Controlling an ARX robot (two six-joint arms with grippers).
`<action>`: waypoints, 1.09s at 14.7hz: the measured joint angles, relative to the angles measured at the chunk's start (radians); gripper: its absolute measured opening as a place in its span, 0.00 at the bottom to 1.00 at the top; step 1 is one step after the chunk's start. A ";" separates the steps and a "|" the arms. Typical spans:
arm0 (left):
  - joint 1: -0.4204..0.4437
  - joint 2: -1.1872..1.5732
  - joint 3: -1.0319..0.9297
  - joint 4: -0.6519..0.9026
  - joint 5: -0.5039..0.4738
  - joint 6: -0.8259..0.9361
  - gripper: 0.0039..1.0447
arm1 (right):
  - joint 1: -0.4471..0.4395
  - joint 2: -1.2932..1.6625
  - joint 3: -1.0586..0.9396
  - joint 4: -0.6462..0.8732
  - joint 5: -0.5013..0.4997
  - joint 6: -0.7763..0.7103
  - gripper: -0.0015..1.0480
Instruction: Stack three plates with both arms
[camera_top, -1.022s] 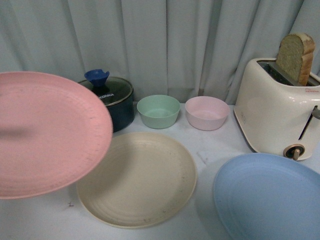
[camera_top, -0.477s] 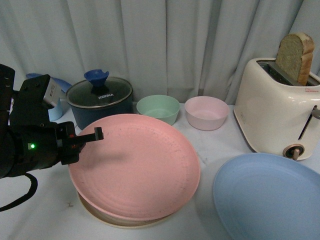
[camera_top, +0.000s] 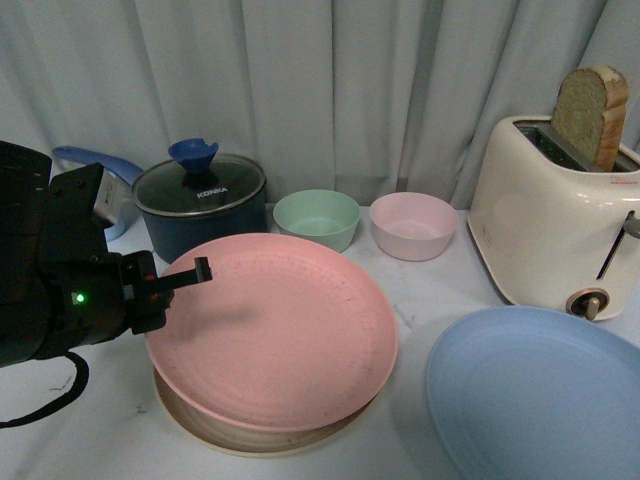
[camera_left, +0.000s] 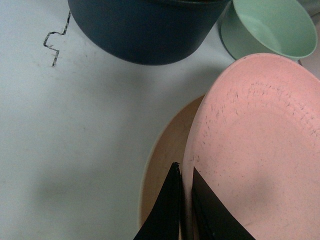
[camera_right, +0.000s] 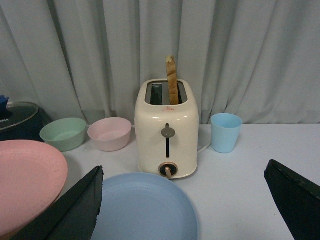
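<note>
The pink plate (camera_top: 280, 330) lies tilted over the cream-beige plate (camera_top: 200, 425), which shows only as a crescent along its near edge. My left gripper (camera_top: 180, 283) is shut on the pink plate's left rim, at the end of the black arm (camera_top: 50, 290). In the left wrist view the two black fingers of the left gripper (camera_left: 185, 169) pinch the pink plate (camera_left: 260, 165) above the cream plate (camera_left: 162, 155). The light blue plate (camera_top: 540, 390) lies flat at the right front. My right gripper (camera_right: 184, 172) hangs open above the blue plate (camera_right: 145, 210), holding nothing.
A dark pot (camera_top: 205, 205) with a blue knob stands behind the stack, with a green bowl (camera_top: 316, 220) and a pink bowl (camera_top: 413, 224) to its right. A cream toaster (camera_top: 555, 215) holding bread (camera_top: 592, 115) stands at the right. A blue cup (camera_right: 226, 132) stands beside the toaster.
The pink plate has come down from high at the left, close to the camera, onto the cream plate. The left arm has come into view, still gripping the rim.
</note>
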 joint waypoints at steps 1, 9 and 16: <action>-0.003 0.001 0.000 0.002 0.000 -0.003 0.02 | 0.000 0.000 0.000 0.000 0.000 0.000 0.94; -0.016 0.018 -0.010 0.023 -0.005 -0.029 0.66 | 0.000 0.000 0.000 0.000 0.000 0.000 0.94; 0.019 -0.430 -0.165 0.022 -0.073 0.002 0.94 | 0.000 0.000 0.000 0.000 0.000 0.000 0.94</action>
